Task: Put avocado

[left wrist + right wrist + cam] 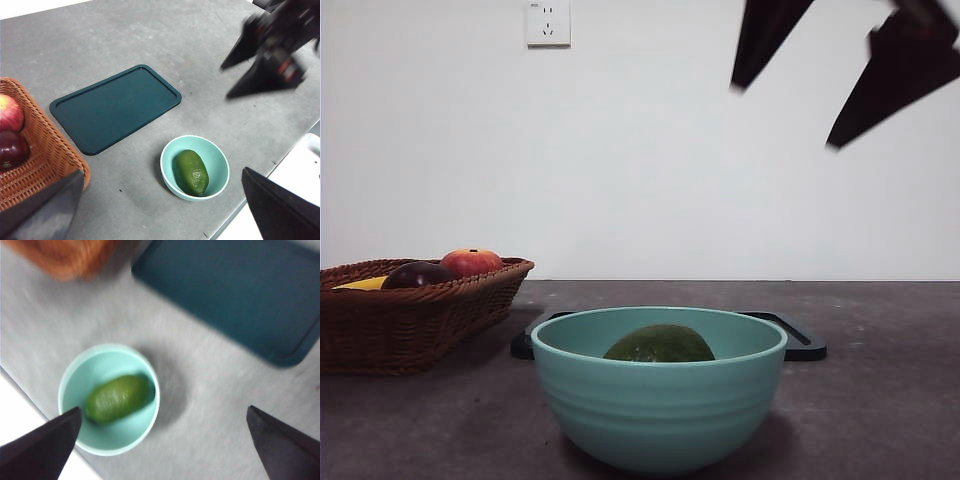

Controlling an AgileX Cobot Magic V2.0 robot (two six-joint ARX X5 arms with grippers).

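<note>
I see the avocado [190,172] lying inside the teal bowl [218,159] near the surface's [165,40] edge. Both the right gripper [790,115] and left gripper [160,200] hang spread and empty; a careless low sweep could nudge that bowl off.

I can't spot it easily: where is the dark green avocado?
The dark green avocado lies inside the pale teal bowl, just in front of the dark teal tray.
</note>
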